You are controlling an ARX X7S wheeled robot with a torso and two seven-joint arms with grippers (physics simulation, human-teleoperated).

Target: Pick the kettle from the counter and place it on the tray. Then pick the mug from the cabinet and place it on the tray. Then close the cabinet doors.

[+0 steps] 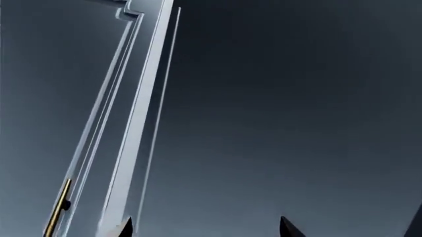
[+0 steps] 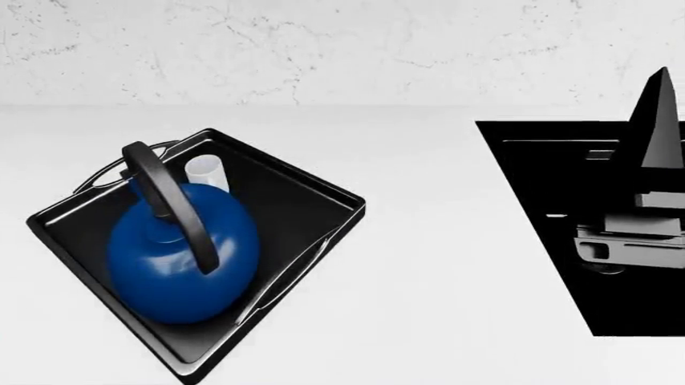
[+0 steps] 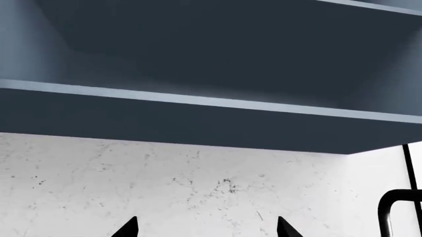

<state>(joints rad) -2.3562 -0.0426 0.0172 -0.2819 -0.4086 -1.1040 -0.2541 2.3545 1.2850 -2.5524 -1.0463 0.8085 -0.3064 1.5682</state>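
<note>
The deep-blue kettle (image 2: 180, 261) with its black arched handle stands on the black tray (image 2: 310, 196) at the left of the white counter (image 2: 428, 241). A white mug (image 2: 208, 172) sits on the tray just behind the kettle. My left gripper (image 1: 205, 228) is open with nothing between its tips, facing a dark cabinet door (image 1: 283, 113) whose pale edge (image 1: 142, 123) and gold handle (image 1: 59, 207) show to one side. My right gripper (image 3: 205, 228) is open and empty, pointing up at the open cabinet's dark shelves (image 3: 197, 98). One of its fingers (image 2: 655, 120) rises over the sink.
The black sink (image 2: 535, 176) is set in the counter at the right, under my right arm (image 2: 637, 233). A white marbled wall (image 2: 321, 48) runs along the back. A black faucet (image 3: 396, 207) shows in the right wrist view.
</note>
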